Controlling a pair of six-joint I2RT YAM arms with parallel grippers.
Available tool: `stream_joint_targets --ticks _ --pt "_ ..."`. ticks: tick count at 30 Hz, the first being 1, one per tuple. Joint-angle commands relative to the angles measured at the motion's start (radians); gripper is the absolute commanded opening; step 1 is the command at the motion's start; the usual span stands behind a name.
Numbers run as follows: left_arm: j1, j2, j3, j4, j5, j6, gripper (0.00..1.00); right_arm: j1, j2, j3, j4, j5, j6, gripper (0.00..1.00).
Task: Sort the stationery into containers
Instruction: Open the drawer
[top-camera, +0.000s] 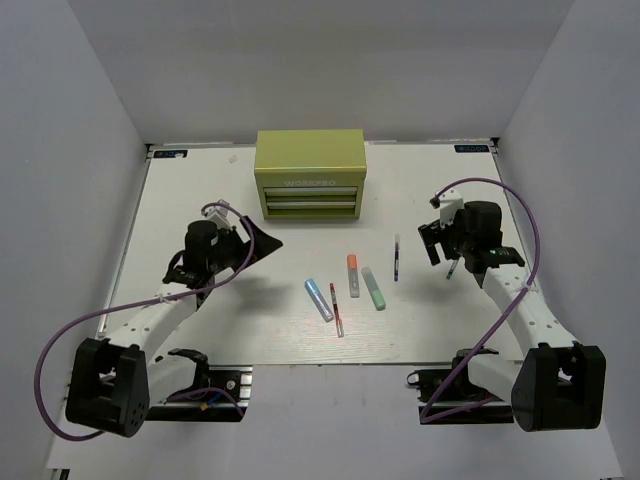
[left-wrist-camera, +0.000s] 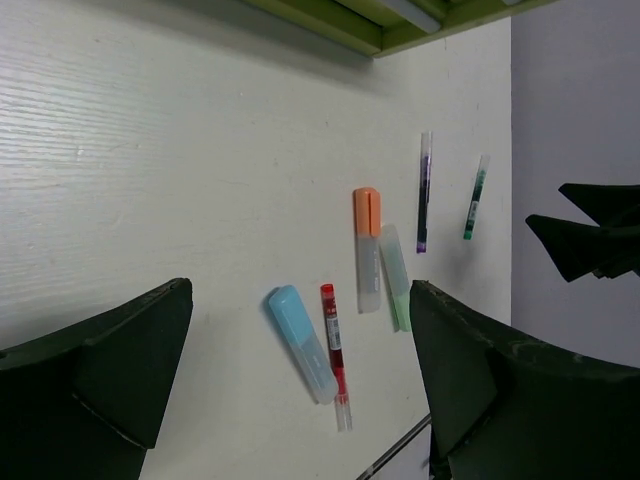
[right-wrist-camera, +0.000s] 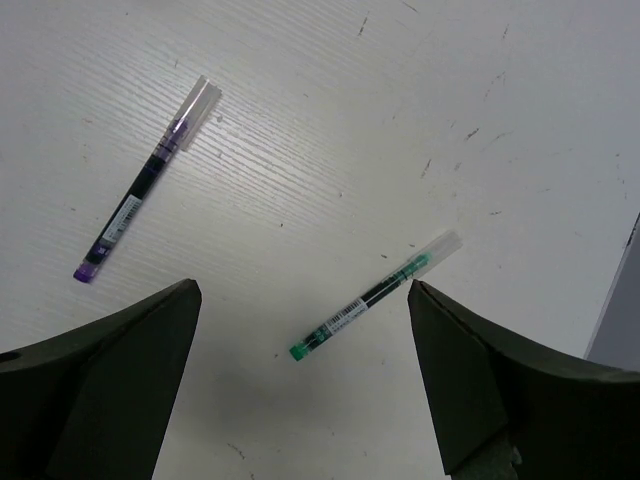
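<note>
The stationery lies mid-table: a light blue marker (top-camera: 319, 299), a thin red pen (top-camera: 336, 308), an orange-capped marker (top-camera: 353, 275), a mint green marker (top-camera: 373, 288), a thin dark purple pen (top-camera: 396, 257) and a thin green pen (top-camera: 452, 268). The yellow-green tool chest (top-camera: 308, 172) stands at the back with both drawers shut. My left gripper (top-camera: 258, 245) is open and empty, above the table left of the pens; its wrist view shows the blue marker (left-wrist-camera: 301, 343) and red pen (left-wrist-camera: 334, 350) below. My right gripper (top-camera: 433, 245) is open above the green pen (right-wrist-camera: 370, 296); the purple pen (right-wrist-camera: 145, 195) lies to its left.
Grey walls close in the table on the left, back and right. The table's front edge runs just behind the arm bases. The chest's lower edge (left-wrist-camera: 400, 20) shows at the top of the left wrist view.
</note>
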Motion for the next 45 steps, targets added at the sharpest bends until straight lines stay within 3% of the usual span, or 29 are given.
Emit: stream_joint_targets --ticks 1,7,11,14,15,16,17,18,19,21,22,23,24,26,29,34,40,45 --pt "-0.033 0.022 0.052 0.067 -0.01 -0.005 1.0 0.0 -0.005 0.02 -0.017 -0.007 -0.031 0.9" --pt "-0.086 0.071 0.074 0.092 -0.056 -0.015 0.98 0.0 0.009 0.045 -0.04 -0.047 -0.068 0.9" --pt "-0.124 0.096 0.086 0.125 -0.081 -0.015 0.91 0.0 0.026 0.073 -0.052 -0.052 -0.087 0.9" --pt "-0.144 0.119 0.104 0.162 -0.119 -0.024 0.78 -0.004 0.046 0.12 -0.071 -0.09 -0.104 0.9" --pt "-0.153 0.119 0.105 0.176 -0.128 -0.034 0.65 0.0 0.044 0.128 -0.08 -0.113 -0.115 0.9" --pt "-0.153 0.14 0.105 0.191 -0.137 -0.044 0.59 0.006 0.046 0.149 -0.092 -0.165 -0.135 0.78" --pt "-0.162 0.149 0.105 0.234 -0.147 -0.044 0.54 0.006 0.035 0.169 -0.098 -0.193 -0.138 0.4" --pt "-0.172 0.16 0.105 0.256 -0.16 -0.071 0.43 0.006 0.032 0.181 -0.092 -0.251 -0.131 0.24" --pt "-0.172 0.191 0.105 0.28 -0.17 -0.083 0.36 0.009 0.026 0.189 -0.086 -0.309 -0.124 0.2" --pt "-0.181 0.226 0.105 0.364 -0.194 -0.11 0.3 0.02 0.029 0.232 -0.074 -0.394 -0.129 0.36" --pt "-0.19 0.244 0.105 0.391 -0.203 -0.139 0.33 0.025 0.032 0.241 -0.063 -0.438 -0.135 0.52" --pt "-0.199 0.286 0.105 0.418 -0.225 -0.152 0.38 0.031 0.035 0.279 -0.034 -0.46 -0.143 0.81" --pt "-0.199 0.307 0.105 0.476 -0.239 -0.18 0.46 0.052 0.058 0.292 -0.031 -0.503 -0.173 0.9" --pt "-0.219 0.352 0.114 0.536 -0.284 -0.205 0.62 0.071 0.078 0.364 -0.007 -0.547 -0.207 0.9" --pt "-0.239 0.428 0.114 0.662 -0.372 -0.249 0.68 0.147 0.179 0.448 0.007 -0.514 -0.262 0.9" --pt "-0.258 0.533 0.126 0.92 -0.534 -0.315 0.71 0.282 0.352 0.611 0.064 -0.365 -0.304 0.9" --pt "-0.267 0.655 0.199 0.941 -0.647 -0.38 0.72 0.382 0.584 0.888 -0.002 -0.207 -0.35 0.9" --pt "-0.267 0.741 0.265 0.957 -0.691 -0.433 0.72 0.407 0.684 0.977 0.007 -0.146 -0.342 0.9"
